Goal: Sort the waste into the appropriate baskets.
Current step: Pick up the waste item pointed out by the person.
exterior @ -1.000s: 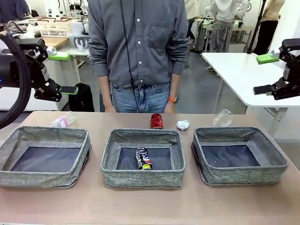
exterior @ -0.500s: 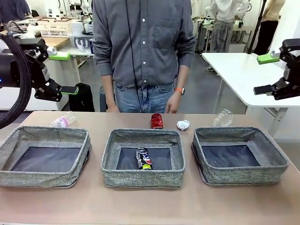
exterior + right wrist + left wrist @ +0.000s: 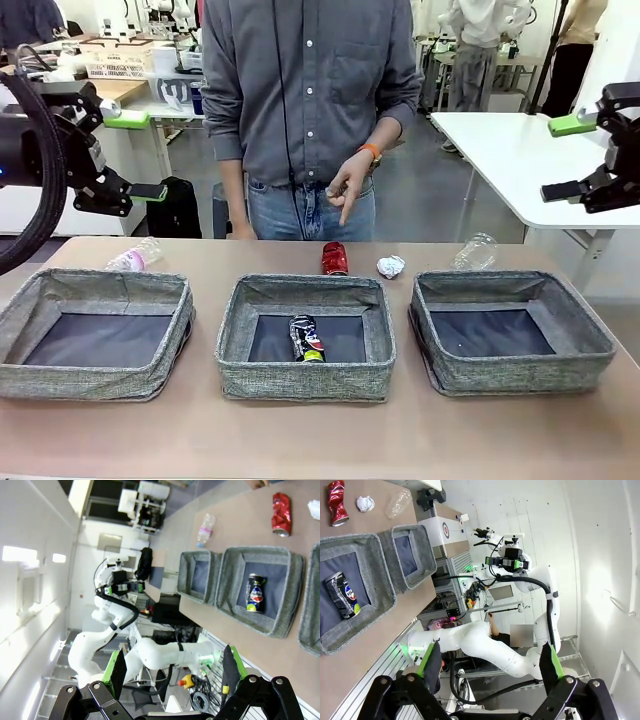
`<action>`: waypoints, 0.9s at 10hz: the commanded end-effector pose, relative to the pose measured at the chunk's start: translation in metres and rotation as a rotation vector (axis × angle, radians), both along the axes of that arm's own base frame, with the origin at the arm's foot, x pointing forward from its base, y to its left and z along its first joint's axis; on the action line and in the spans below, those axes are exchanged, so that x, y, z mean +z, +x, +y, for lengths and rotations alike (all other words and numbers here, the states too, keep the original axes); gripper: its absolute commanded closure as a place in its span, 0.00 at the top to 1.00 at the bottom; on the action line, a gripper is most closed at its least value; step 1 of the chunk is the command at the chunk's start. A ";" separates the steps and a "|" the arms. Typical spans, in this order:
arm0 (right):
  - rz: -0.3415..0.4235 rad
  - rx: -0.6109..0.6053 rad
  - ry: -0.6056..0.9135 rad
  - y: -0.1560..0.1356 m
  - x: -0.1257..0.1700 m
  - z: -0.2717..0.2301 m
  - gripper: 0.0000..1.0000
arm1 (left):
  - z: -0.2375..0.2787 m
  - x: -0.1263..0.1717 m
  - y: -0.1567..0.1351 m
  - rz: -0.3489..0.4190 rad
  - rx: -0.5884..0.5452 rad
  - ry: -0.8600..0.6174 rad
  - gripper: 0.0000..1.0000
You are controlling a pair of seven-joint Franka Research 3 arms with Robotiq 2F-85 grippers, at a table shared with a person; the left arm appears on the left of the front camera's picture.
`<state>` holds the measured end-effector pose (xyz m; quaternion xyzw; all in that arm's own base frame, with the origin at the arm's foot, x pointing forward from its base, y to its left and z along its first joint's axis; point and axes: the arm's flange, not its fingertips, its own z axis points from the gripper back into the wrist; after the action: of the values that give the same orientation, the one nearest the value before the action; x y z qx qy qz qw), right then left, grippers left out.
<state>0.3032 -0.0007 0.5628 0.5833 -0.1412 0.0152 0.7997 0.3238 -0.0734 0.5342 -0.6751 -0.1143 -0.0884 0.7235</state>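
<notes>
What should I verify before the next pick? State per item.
1. Left gripper open, empty, raised off the table: ok.
2. Right gripper open, empty, raised: ok.
3. Person's hand clear of the workspace: not ok; it points down above the red can.
4. Unsorted waste unobstructed: ok; red can, foil ball, left clear bottle and right clear bottle sit behind the baskets.
5. Bins free: ok; left basket and right basket are empty, middle basket holds the dark printed can.
6. Which basket suits which waste: cannot tell.

The left gripper (image 3: 135,155) and the right gripper (image 3: 565,157) are held raised at either side, fingers (image 3: 125,120) pointed inward and spread wide apart, nothing gripped between them.
</notes>
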 end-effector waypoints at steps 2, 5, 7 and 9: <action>-0.026 0.004 0.020 0.002 0.001 0.001 1.00 | -0.001 0.006 -0.001 0.009 0.009 -0.024 1.00; -0.026 0.004 0.020 0.002 0.001 0.001 1.00 | -0.001 0.006 -0.001 0.009 0.009 -0.024 1.00; -0.026 0.004 0.020 0.002 0.001 0.001 1.00 | -0.001 0.006 -0.001 0.009 0.009 -0.024 1.00; -0.006 -0.052 -0.190 0.024 0.006 0.040 1.00 | -0.001 0.006 -0.001 0.009 0.009 -0.024 1.00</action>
<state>0.3087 0.0097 0.5628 0.5619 -0.1467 0.0153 0.8139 0.3238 -0.0735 0.5341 -0.6750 -0.1142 -0.0885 0.7236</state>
